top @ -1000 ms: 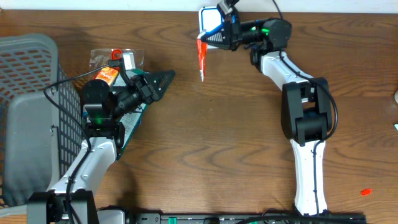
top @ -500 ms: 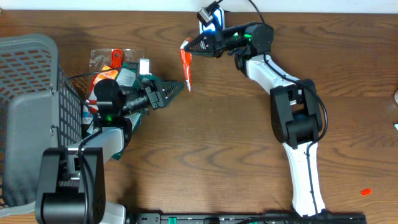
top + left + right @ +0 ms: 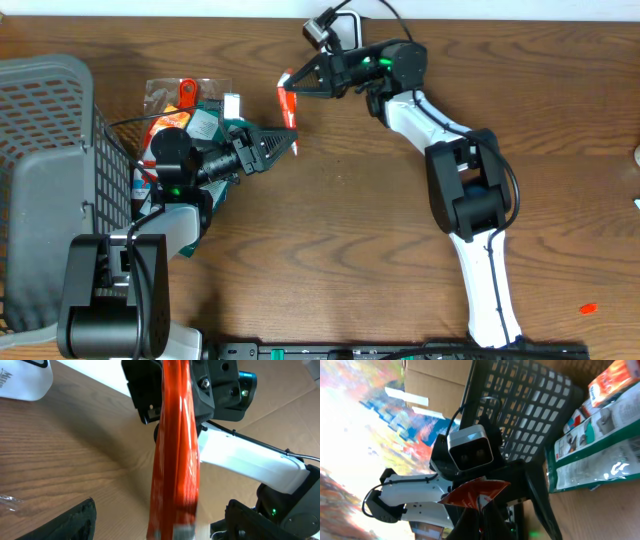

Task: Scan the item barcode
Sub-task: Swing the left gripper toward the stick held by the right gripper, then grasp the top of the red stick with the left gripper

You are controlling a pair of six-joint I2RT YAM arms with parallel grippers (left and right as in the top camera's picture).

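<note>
At the far left of the wooden table (image 3: pixel 350 230) stands a grey mesh basket (image 3: pixel 55 100). Just beside its right wall lies a loose pile of printed packets (image 3: pixel 165 95), one with an orange tab on top. The left arm reaches over this pile towards the middle of the table. The left gripper (image 3: pixel 290 145) has its jaws wide apart, and in the left wrist view its two dark fingers (image 3: pixel 75 522) sit low on either side of the frame with nothing pinched between them.

The red sachet (image 3: pixel 289 108), which is the item in play, is held roughly level in the air, well above the table, right at the tips of the left gripper. From the left wrist it fills the centre of the view as a long glossy red strip (image 3: pixel 175 450). Its free end reaches between the open fingers (whether it touches either one cannot be told).

The right gripper (image 3: pixel 295 85) is closed tight on the sachet's other end. The right wrist view shows the crumpled red end (image 3: pixel 479 491) clamped between that gripper's fingers, with the left arm's white camera box just behind it. The white right arm (image 3: pixel 440 115) stretches back from there to its base at the lower right.
</note>
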